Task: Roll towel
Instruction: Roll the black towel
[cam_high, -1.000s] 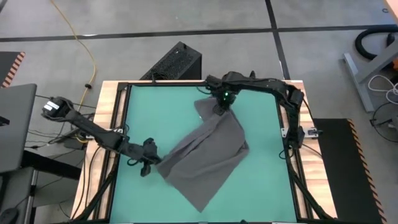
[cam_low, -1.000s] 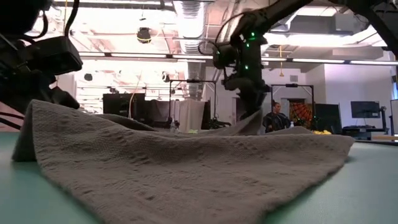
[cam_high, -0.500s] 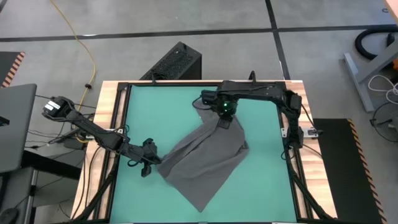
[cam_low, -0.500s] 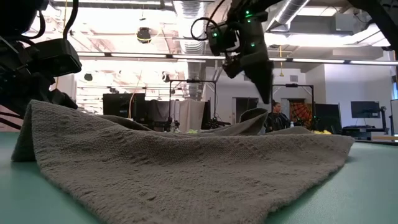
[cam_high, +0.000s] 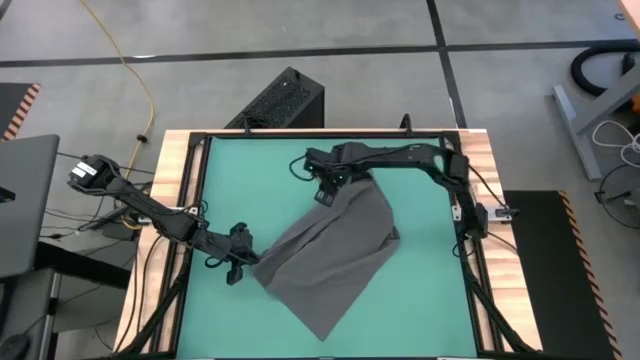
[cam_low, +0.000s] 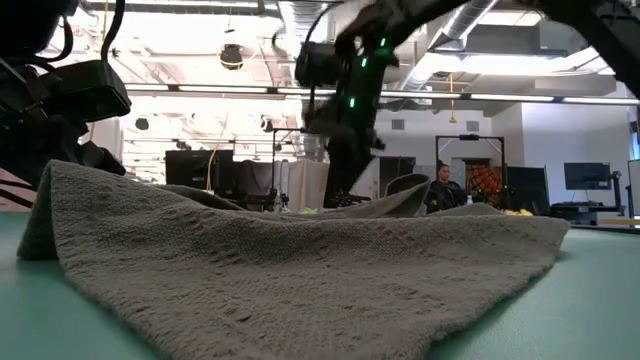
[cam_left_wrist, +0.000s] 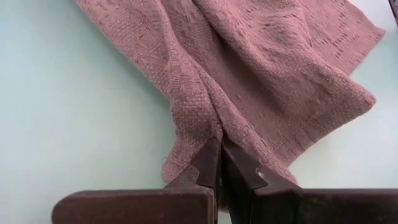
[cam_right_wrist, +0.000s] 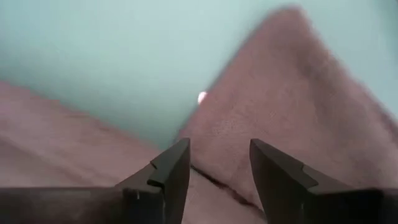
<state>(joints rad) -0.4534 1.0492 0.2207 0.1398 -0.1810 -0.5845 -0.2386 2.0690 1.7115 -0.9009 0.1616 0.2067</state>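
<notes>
The left end effector (cam_high: 243, 262) is clamped on the towel's (cam_high: 335, 250) left corner while the right end effector (cam_high: 325, 190), fingers apart and empty, hangs over its far corner on the counter (cam_high: 250, 170), so one-sided tension could skew any roll.

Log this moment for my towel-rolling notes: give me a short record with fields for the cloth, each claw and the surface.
cloth: plain dark grey soft towel, lying crumpled and partly folded, not rolled
left claw: shut on the towel's left edge, low on the mat
right claw: open, empty, above the towel's far corner
surface: teal green mat inside a black frame
task state: rolling not yet visible
</notes>
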